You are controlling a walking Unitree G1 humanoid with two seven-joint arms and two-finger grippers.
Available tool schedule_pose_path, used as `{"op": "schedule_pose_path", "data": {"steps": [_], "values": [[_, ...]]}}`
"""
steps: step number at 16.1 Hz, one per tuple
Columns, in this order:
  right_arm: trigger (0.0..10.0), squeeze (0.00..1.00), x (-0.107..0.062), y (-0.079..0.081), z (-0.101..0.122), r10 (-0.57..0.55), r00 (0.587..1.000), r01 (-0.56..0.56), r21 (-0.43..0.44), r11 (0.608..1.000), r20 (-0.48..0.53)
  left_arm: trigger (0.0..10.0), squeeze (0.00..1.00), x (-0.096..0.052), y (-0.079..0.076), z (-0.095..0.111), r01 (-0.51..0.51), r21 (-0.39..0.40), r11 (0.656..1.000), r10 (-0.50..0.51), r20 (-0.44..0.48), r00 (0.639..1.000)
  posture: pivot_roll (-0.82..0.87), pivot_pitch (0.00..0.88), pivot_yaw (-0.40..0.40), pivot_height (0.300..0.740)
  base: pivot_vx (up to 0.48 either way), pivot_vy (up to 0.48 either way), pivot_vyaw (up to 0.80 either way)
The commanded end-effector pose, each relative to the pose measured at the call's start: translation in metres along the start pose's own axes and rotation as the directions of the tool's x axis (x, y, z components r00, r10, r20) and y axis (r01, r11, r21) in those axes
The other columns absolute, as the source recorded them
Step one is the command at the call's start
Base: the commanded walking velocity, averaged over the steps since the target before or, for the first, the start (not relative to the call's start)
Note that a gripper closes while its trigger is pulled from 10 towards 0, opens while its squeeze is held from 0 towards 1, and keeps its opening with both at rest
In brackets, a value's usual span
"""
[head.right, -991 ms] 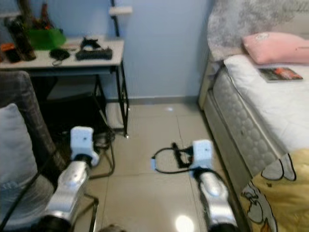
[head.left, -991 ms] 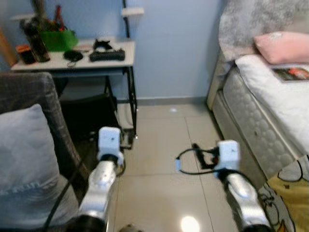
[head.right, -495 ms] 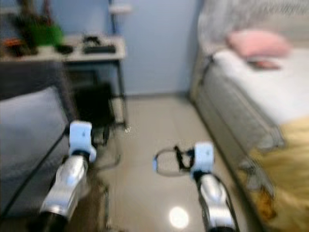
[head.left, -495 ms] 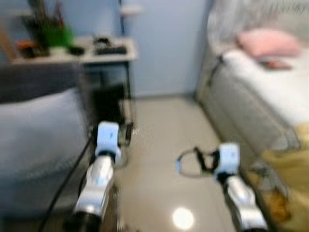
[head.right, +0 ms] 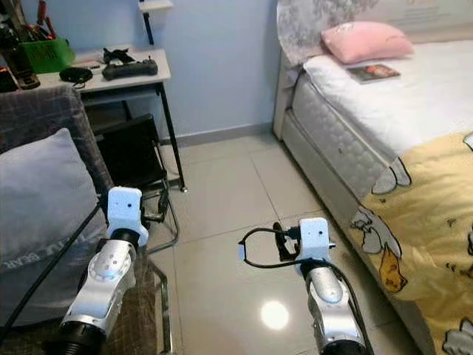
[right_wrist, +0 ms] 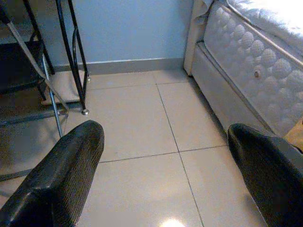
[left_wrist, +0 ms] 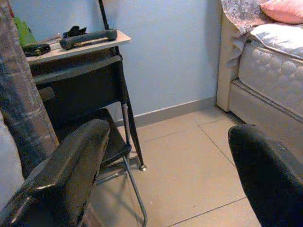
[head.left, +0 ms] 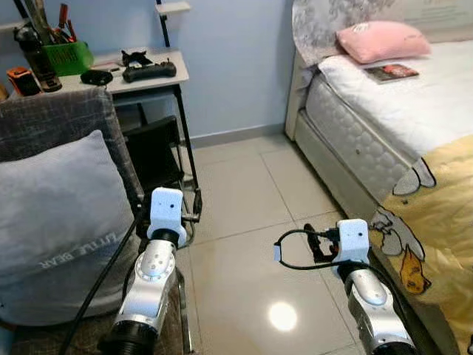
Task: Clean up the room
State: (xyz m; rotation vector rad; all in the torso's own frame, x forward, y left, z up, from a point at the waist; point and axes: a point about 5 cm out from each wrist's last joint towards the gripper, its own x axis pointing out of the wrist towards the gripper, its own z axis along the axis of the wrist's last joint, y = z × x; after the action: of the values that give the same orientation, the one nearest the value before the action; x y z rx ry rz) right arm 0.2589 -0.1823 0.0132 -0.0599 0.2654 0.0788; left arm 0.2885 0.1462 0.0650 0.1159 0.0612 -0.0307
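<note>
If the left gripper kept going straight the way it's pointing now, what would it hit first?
Probably the black chair under the white desk. The left gripper is open and aimed low across bare floor toward the blue wall, with the chair just beside that line; depth is unclear.

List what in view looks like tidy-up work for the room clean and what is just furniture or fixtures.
Likely for the job (a judgement):
- yellow cartoon-print blanket hanging off the bed side
- dark-covered book on the white mattress
- black game controller and black clutter on the white desk

Just there:
- pink pillow
- grey cushion on the grey armchair
- black folding chair
- green pen tub

Left gripper and right gripper are open, empty.
</note>
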Motion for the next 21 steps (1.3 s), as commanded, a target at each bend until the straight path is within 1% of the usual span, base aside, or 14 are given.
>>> {"op": "schedule_pose_path", "data": {"steps": [1, 4, 5, 6, 7, 9, 10, 11, 12, 15, 18, 19, 20, 21], "values": [[10.0, 0.0, 0.005, 0.005, 0.006, 0.021, 1.0, -0.021, -0.006, 1.0, 0.02, 10.0, 0.0, 0.005, 0.003, 0.004, 0.003, 0.001, 1.0, -0.003, 0.013, 1.0, -0.01, 0.0, 0.041, 0.74, 0.48, 0.0, 0.0], [10.0, 0.0, 0.007, 0.007, 0.007, 0.025, 0.999, -0.025, -0.001, 1.0, 0.025, 10.0, 0.0, 0.01, 0.002, 0.009, 0.015, -0.007, 1.0, -0.015, 0.028, 1.0, -0.01, 0.0, 0.045, 0.74, 0.48, 0.0, 0.0], [10.0, 0.0, 0.006, 0.008, 0.006, 0.027, 0.999, -0.027, 0.003, 1.0, 0.024, 10.0, 0.0, 0.011, 0.0, 0.008, 0.001, 0.018, 1.0, -0.002, 0.012, 1.0, -0.01, 0.0, 0.044, 0.74, 0.0, 0.0, 0.0], [10.0, 0.0, 0.006, 0.008, 0.005, 0.027, 0.999, -0.027, 0.005, 1.0, 0.021, 10.0, 0.0, 0.011, -0.002, 0.007, 0.005, 0.016, 1.0, -0.005, 0.008, 1.0, -0.01, 0.0, 0.04, 0.74, 0.0, 0.0, 0.0], [10.0, 0.0, 0.005, 0.006, 0.005, 0.02, 0.999, -0.021, 0.015, 1.0, 0.028, 10.0, 0.0, 0.009, -0.002, 0.007, 0.008, -0.005, 1.0, -0.008, 0.016, 1.0, -0.01, 0.0, 0.037, 0.74, 0.0, 0.0, 0.0], [10.0, 0.0, 0.006, 0.005, 0.008, 0.025, 0.999, -0.025, -0.005, 1.0, 0.035, 10.0, 0.0, 0.009, -0.005, 0.005, 0.009, 0.0, 1.0, -0.009, 0.01, 1.0, -0.01, 0.0, 0.033, 0.74, 0.307, -0.364, 0.6], [10.0, 0.0, 0.007, 0.005, 0.008, 0.028, 0.999, -0.028, -0.006, 1.0, 0.033, 10.0, 0.0, 0.01, -0.006, 0.005, 0.002, -0.014, 1.0, -0.002, 0.008, 1.0, -0.01, 0.0, 0.032, 0.74, 0.326, -0.349, 0.66], [10.0, 0.0, 0.008, 0.004, 0.006, 0.014, 1.0, -0.014, -0.007, 1.0, 0.015, 10.0, 0.0, 0.011, -0.006, 0.002, -0.011, -0.011, 1.0, 0.011, -0.012, 1.0, -0.01, 0.0, 0.032, 0.74, 0.0, 0.0, 0.0], [10.0, 0.0, 0.008, 0.004, 0.006, 0.024, 0.999, -0.024, -0.004, 1.0, 0.021, 10.0, 0.0, 0.01, -0.004, 0.001, -0.016, -0.002, 1.0, 0.016, -0.021, 1.0, -0.01, 0.0, 0.036, 0.74, 0.0, 0.0, 0.0], [10.0, 0.0, 0.008, 0.008, 0.008, 0.04, 0.998, -0.04, 0.006, 0.999, 0.038, 10.0, 0.0, 0.01, -0.003, 0.0, -0.009, 0.0, 1.0, 0.009, -0.027, 1.0, -0.01, 0.0, 0.045, 0.74, 0.0, 0.0, 0.67], [10.0, 0.0, 0.008, 0.002, 0.005, -0.009, 1.0, 0.009, 0.018, 1.0, 0.019, 10.0, 0.0, 0.011, -0.003, 0.0, -0.003, 0.001, 1.0, 0.003, -0.028, 1.0, -0.01, 0.0, 0.047, 0.74, 0.0, 0.0, 0.0], [10.0, 0.0, 0.0, -0.001, 0.002, 0.013, 1.0, -0.013, -0.017, 1.0, 0.015, 10.0, 0.0, -0.003, -0.004, -0.014, 0.013, 0.003, 1.0, -0.013, -0.063, 0.998, -0.01, 0.0, 0.047, 0.74, 0.0, 0.0, 0.0], [10.0, 0.0, -0.009, -0.004, -0.004, 0.037, 0.999, -0.037, -0.055, 0.998, -0.002, 10.0, 0.0, -0.017, -0.006, -0.023, 0.051, -0.004, 0.999, -0.051, -0.081, 0.995, -0.02, 0.0, 0.044, 0.74, 0.0, 0.0, 0.0], [10.0, 0.0, -0.026, -0.011, -0.019, 0.06, 0.996, -0.067, -0.103, 0.992, -0.068, 10.0, 0.0, -0.043, -0.011, -0.037, 0.18, 0.026, 0.983, -0.177, -0.087, 0.98, -0.02, 0.0, 0.033, 0.74, 0.0, 0.0, 0.0]]}}
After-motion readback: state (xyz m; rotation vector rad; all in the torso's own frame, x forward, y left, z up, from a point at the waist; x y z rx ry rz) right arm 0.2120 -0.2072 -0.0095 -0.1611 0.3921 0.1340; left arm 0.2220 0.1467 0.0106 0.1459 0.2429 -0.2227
